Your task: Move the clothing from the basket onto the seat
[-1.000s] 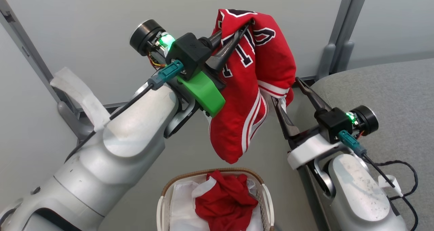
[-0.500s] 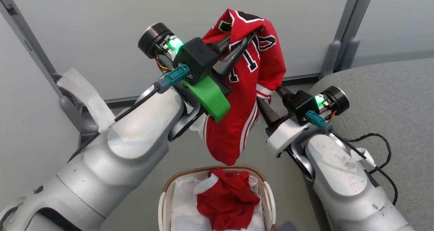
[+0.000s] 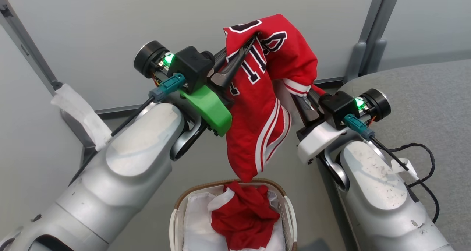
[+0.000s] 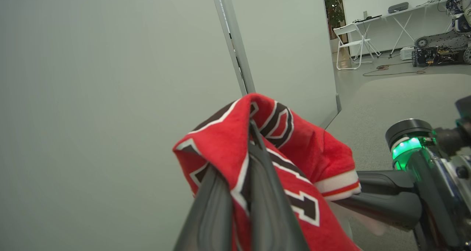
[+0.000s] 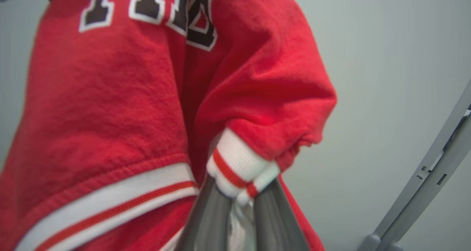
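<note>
A red jersey (image 3: 265, 133) with black-and-white lettering hangs in the air above the basket (image 3: 274, 187). My left gripper (image 3: 252, 39) is shut on a fold near its top, seen close in the left wrist view, where the jersey (image 4: 312, 148) drapes over my left gripper (image 4: 239, 159). My right gripper (image 5: 235, 199) is shut on the jersey's white-and-red striped cuff (image 5: 235, 166), and it meets the jersey's right side in the head view (image 3: 307, 94). A plain red garment (image 3: 243, 218) lies crumpled in the basket on the white liner (image 3: 197, 225). The grey seat (image 3: 423, 92) lies to the right.
Grey partition panels with metal posts (image 3: 368, 41) stand close behind. A white strip is attached to my left arm. A black cable (image 3: 423, 162) lies on the seat by my right forearm. Past the partition a folding chair (image 4: 353, 41) stands on open floor.
My right gripper came in from the right with its jaws wide and closed on the jersey's striped cuff. The left arm with the jersey shifted slightly.
</note>
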